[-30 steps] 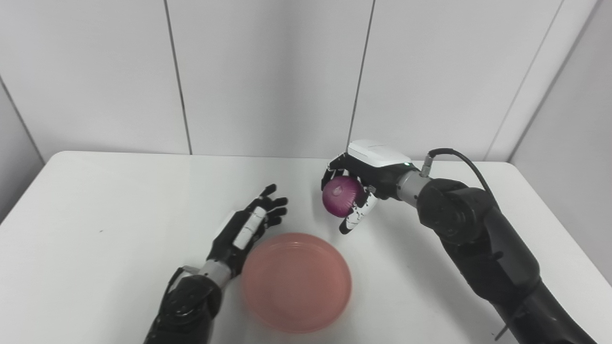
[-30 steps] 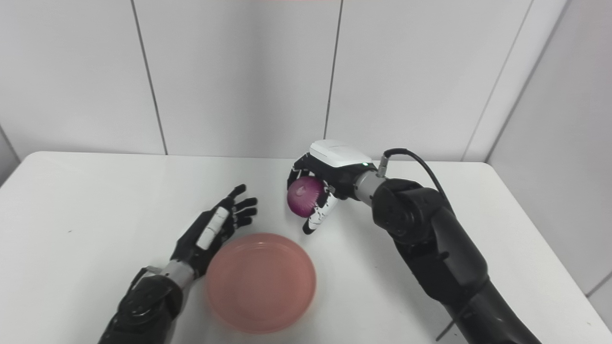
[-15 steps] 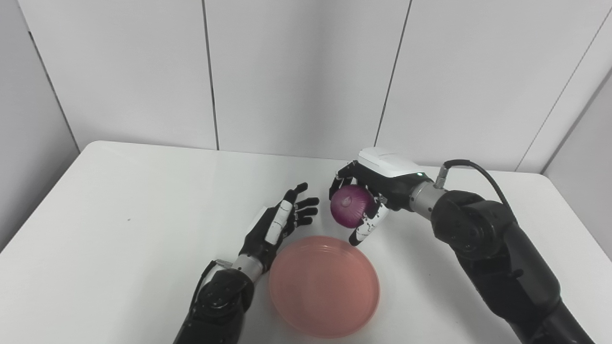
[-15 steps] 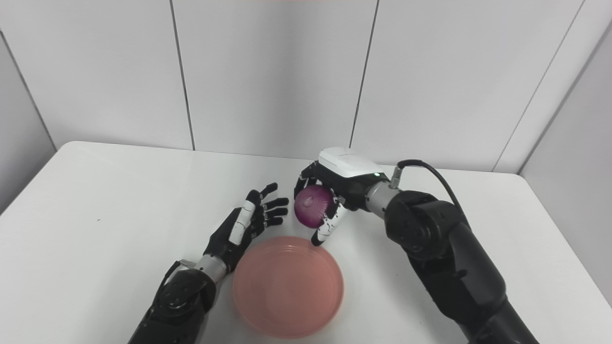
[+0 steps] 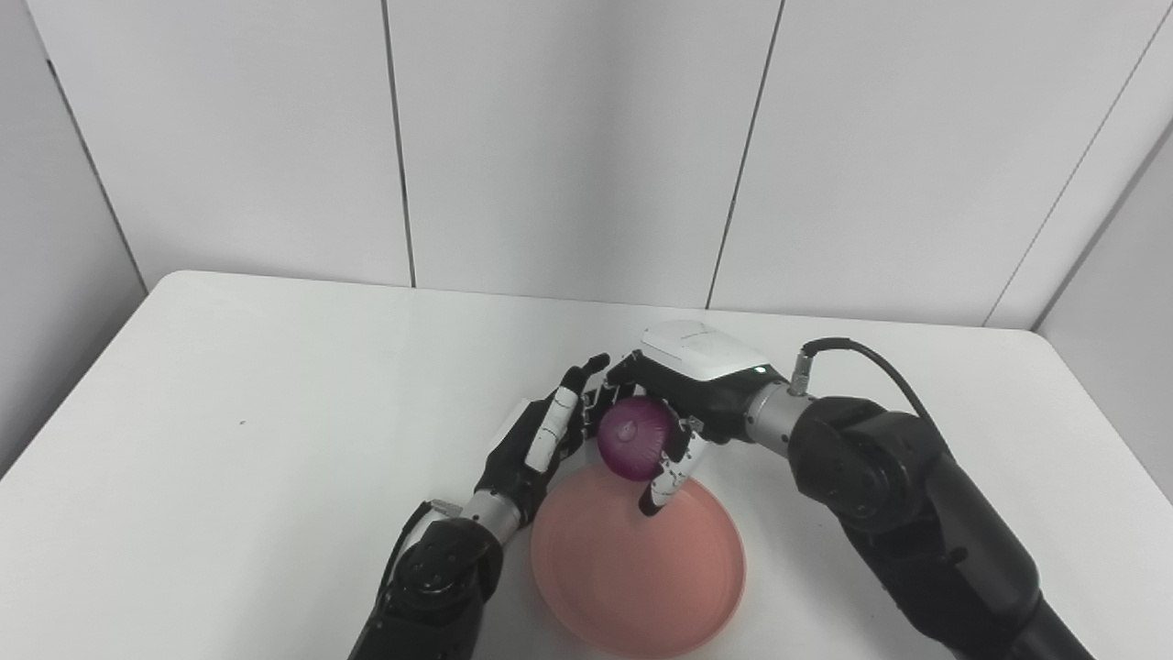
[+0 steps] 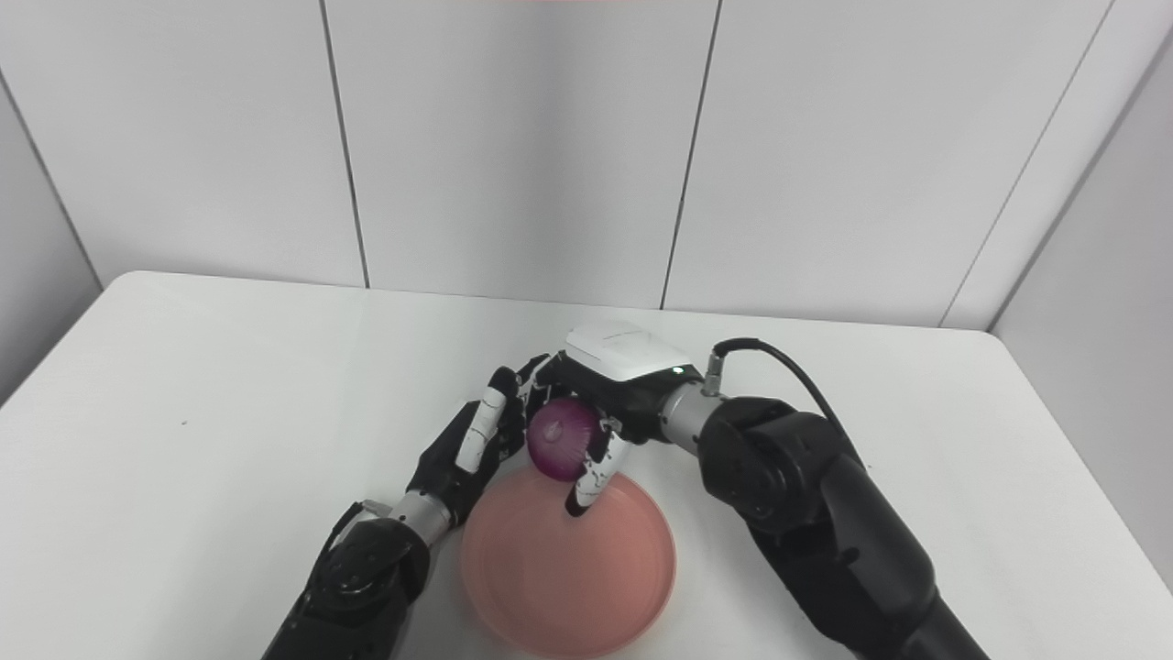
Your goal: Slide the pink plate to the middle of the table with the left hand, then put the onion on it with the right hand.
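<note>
Both hands crowd the far rim of the pink plate [image 5: 639, 568] on the bench [image 5: 229, 440]: the right hand [image 5: 683, 403], clamped on the onion [image 5: 632, 437], holds it just above that rim, plate centre nearer the robot, while the left hand [image 5: 541, 440] rests empty, fingers apart.

No readable text, label, brand, number or sign anywhere in either view.
</note>
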`<control>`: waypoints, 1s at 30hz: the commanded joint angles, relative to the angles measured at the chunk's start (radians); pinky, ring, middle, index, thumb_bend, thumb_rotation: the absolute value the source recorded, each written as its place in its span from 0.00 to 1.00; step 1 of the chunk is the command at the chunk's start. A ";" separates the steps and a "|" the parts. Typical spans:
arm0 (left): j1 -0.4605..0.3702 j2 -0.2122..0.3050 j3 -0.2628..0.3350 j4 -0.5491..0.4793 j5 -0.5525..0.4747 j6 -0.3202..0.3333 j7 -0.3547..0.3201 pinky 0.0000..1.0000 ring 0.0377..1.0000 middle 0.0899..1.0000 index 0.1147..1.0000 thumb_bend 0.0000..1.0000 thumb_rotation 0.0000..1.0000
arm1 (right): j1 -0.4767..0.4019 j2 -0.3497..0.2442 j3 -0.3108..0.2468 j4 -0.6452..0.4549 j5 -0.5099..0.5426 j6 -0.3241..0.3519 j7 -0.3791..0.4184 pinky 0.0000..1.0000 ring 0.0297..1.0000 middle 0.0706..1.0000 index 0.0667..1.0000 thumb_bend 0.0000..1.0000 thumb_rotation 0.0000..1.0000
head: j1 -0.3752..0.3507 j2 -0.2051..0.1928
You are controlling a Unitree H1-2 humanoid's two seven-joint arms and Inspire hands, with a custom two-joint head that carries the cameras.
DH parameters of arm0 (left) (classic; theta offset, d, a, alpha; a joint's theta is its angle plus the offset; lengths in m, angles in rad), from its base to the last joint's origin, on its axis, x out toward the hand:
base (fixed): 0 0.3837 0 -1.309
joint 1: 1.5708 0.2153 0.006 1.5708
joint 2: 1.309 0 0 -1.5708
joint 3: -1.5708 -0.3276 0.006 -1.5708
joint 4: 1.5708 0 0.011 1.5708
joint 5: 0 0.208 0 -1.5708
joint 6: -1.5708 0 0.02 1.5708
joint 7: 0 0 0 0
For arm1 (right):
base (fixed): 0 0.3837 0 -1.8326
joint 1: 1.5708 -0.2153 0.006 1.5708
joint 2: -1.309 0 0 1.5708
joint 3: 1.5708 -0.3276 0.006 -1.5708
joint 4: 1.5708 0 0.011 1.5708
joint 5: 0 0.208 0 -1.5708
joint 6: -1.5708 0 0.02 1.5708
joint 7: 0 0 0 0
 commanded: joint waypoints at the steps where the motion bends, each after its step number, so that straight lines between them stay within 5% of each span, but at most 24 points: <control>1: 0.045 0.000 -0.011 0.040 0.005 0.086 -0.014 0.84 0.82 0.81 0.90 0.97 1.00 | -0.022 0.001 -0.007 -0.018 -0.007 -0.021 -0.004 0.29 0.35 0.44 0.45 0.53 0.01 | 0.001 0.000; 30: 0.039 0.003 0.009 0.052 -0.005 0.071 -0.033 0.84 0.82 0.80 0.88 0.99 1.00 | 0.056 -0.006 0.030 0.026 -0.034 -0.071 -0.001 0.32 0.37 0.44 0.45 0.53 0.01 | -0.017 0.001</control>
